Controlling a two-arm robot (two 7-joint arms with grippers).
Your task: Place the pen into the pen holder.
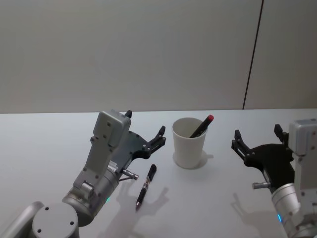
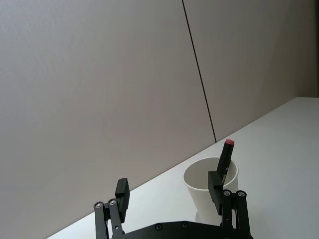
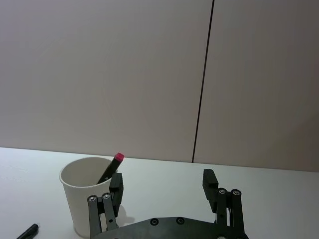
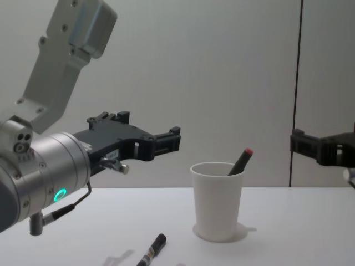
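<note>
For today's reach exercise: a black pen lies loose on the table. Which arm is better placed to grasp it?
Left, probably. The black pen lies near the open left end effector; the right end effector hangs beyond the pen holder, farther off.

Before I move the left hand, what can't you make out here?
Red-capped pen: lower part, every view, hidden inside the pen holder.
Black pen: near end, chest view, cut off by the bottom edge.
Black pen's markings: head view, too small to read.

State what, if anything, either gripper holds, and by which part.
Nothing: the left gripper and right gripper are open and empty. The loose pen lies on the table.
</note>
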